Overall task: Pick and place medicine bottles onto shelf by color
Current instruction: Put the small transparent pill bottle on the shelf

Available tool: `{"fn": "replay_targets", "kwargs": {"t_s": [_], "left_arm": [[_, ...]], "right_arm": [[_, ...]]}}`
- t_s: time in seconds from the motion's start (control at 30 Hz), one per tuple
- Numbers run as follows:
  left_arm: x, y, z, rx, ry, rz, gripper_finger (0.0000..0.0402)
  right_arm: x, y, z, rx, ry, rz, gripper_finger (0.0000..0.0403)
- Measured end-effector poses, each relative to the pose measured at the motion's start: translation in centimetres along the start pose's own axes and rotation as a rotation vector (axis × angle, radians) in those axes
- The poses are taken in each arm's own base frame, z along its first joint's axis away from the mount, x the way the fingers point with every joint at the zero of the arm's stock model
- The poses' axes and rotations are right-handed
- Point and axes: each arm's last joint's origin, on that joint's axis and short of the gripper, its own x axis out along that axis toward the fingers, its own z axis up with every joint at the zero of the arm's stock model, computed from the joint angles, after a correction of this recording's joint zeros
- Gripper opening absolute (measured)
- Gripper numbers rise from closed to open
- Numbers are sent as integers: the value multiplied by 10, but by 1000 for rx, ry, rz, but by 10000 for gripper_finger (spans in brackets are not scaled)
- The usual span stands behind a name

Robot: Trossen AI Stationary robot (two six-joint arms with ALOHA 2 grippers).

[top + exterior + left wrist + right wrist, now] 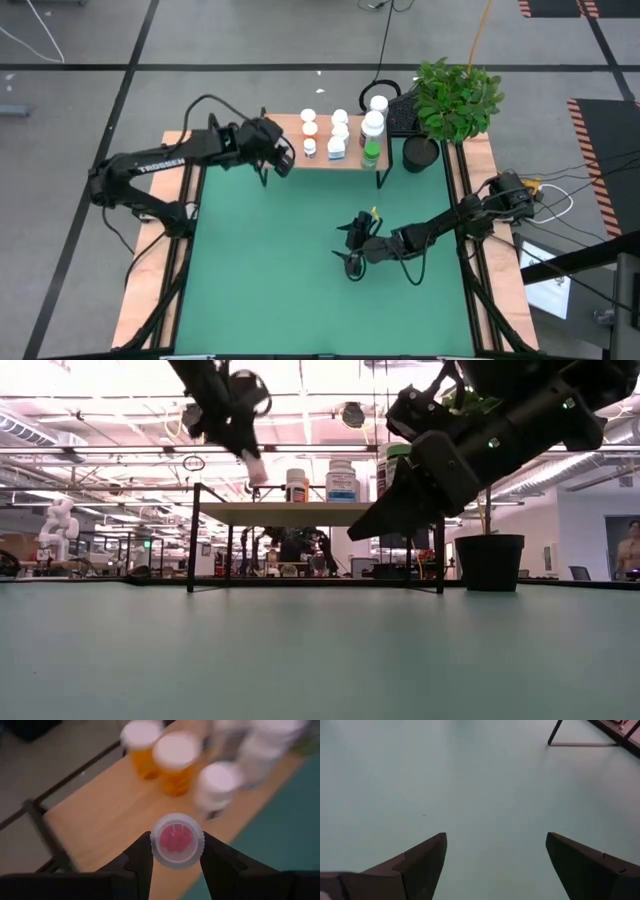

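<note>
The only writing I can read is the white "TROSSEN" lettering along my left arm [160, 165]; the labels on the bottles are too small or blurred to make out.

My left claw [176, 851] is clamped on a small pink bottle [177, 841], one finger on each side of its ribbed white cap. Through the clear top of that cap I see pink pills inside. I hold it above the left end of the shelf [100, 815], over bare wood. Just beyond the claw two orange bottles [170, 762] with white caps stand side by side on the board, and next to them a white bottle [216, 787], with more pale bottles farther along that I cannot tell apart.

From overhead the row of bottles [340, 130] runs toward the right end of the shelf, ending in a whitish bottle [371, 150] with a green cap. Past that end sits a black pot [421, 153] holding a leafy green plant [457, 98].

My right claw [495, 857] is spread wide and holds nothing. It hangs low over the bare green mat [470, 775], well apart from the shelf, with one black shelf leg [555, 732] ahead of it.
</note>
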Motion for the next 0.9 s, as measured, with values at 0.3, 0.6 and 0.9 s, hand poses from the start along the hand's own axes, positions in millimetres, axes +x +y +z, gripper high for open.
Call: {"fn": "replay_targets", "kwargs": {"t_s": [0.3,0.6,0.9], "left_arm": [[48,20,1,-25,88,47,138],[56,19,3,-31,71,20,139],[56,22,5,-16,71,18,164]], "right_arm": [[-7,11,-5,25,17,32,336],[-13,13,-21,71,39,46,336],[-13,12,-21,88,-1,58,336]]}}
